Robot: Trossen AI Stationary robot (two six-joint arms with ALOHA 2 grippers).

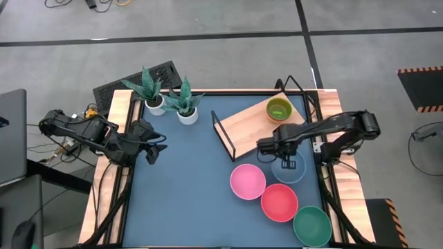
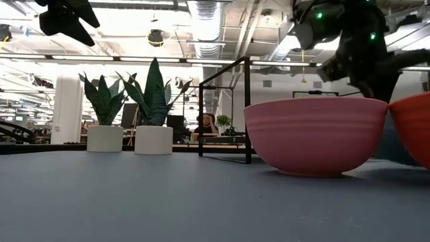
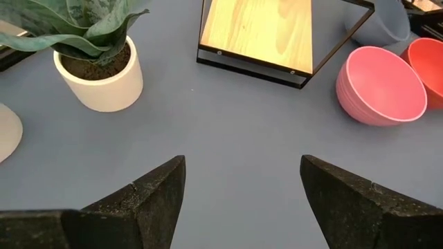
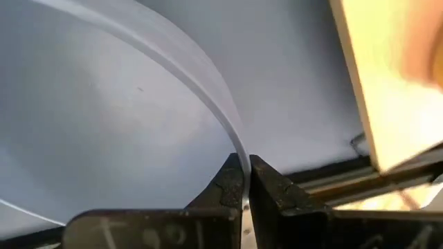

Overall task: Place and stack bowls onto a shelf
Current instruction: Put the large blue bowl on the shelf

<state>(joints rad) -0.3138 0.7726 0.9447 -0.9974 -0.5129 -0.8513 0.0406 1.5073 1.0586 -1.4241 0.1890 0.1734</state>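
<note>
The right gripper (image 1: 289, 164), its arm reaching in from the table's right edge, pinches the rim of the blue bowl (image 1: 288, 169) just beside the shelf (image 1: 250, 125), which carries a lime green bowl (image 1: 279, 108) stacked in an orange bowl, while the left gripper (image 1: 158, 147) waits open near the left edge.

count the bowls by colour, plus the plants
lime green small plastic bowl: 1
orange small plastic bowl: 1
pink round plastic bowl: 1
coral-red round plastic bowl: 1
dark green round plastic bowl: 1
blue round plastic bowl: 1
white potted plants: 2
total: 8
</note>
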